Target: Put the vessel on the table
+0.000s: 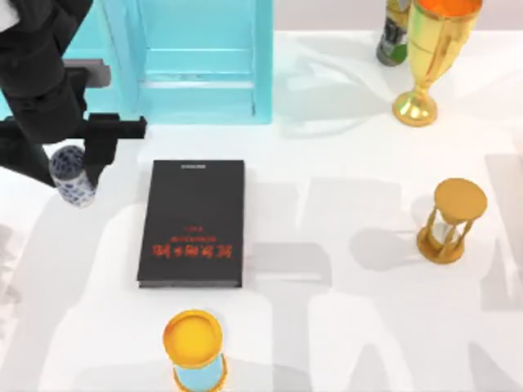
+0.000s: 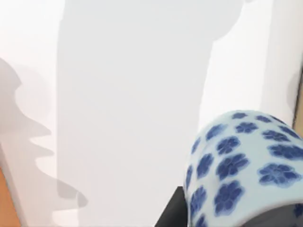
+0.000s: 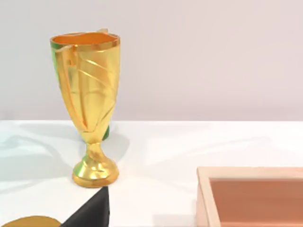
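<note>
The left gripper (image 1: 78, 163) hangs at the left side of the table (image 1: 343, 327), its black fingers closed around the small white cup (image 1: 73, 175) with the blue flower pattern. From above, the cup lies tilted between the fingers, just left of the black book (image 1: 194, 222) and apart from it. Whether the cup touches the tabletop or is held just above it cannot be told. In the left wrist view the cup (image 2: 241, 165) sits close to the camera with bare white table (image 2: 132, 94) behind it, crossed by grey shadows.

The black book with red lettering lies flat near the middle of the table. Behind it, at the far edge, stands a light-blue open cabinet (image 1: 204, 57). In front of the book, at the near edge, stands a light-blue cylinder with a yellow top (image 1: 194, 349). To the right is a golden hourglass (image 1: 452, 220), and at the far right corner a tall golden goblet (image 1: 433, 53) with a green bottle (image 1: 394, 31) just beside it.

The right wrist view shows the goblet (image 3: 90, 109) upright on the table, and a shallow pink tray (image 3: 251, 196) nearer the camera. Whether the right gripper is open or closed cannot be told.
</note>
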Available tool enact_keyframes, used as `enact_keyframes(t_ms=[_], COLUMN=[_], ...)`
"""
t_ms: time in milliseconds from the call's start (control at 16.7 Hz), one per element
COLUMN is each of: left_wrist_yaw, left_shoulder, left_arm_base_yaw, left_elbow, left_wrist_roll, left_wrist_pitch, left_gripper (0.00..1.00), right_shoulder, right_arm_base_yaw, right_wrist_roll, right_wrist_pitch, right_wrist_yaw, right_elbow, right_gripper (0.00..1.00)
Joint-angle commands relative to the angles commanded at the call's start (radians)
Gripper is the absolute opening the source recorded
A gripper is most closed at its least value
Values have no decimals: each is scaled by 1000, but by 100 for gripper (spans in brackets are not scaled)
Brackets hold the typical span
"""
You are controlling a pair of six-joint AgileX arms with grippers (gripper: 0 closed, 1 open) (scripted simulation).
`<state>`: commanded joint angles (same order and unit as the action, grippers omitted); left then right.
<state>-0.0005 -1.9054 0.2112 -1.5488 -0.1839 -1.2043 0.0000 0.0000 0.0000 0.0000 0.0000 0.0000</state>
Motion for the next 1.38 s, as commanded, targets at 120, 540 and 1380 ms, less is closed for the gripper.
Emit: enact_keyframes(t_ms=[120, 540, 1380], left_wrist_yaw=[1, 1, 1], left_shoulder=[-12, -23, -23], left_arm_base_yaw=[-2, -4, -4], left_elbow=[66, 120, 120], left_wrist_roll=[1, 2, 2], left_wrist_pitch=[78, 134, 134], left_gripper=[0, 8, 100], right_shoulder=[0, 0, 0], right_arm_base_yaw=[0, 0, 0], right_wrist_roll=[0, 0, 0], right_wrist_pitch=[0, 0, 0], right_wrist_yaw=[0, 0, 0], right_elbow=[0, 0, 0], right_gripper=[100, 100, 100])
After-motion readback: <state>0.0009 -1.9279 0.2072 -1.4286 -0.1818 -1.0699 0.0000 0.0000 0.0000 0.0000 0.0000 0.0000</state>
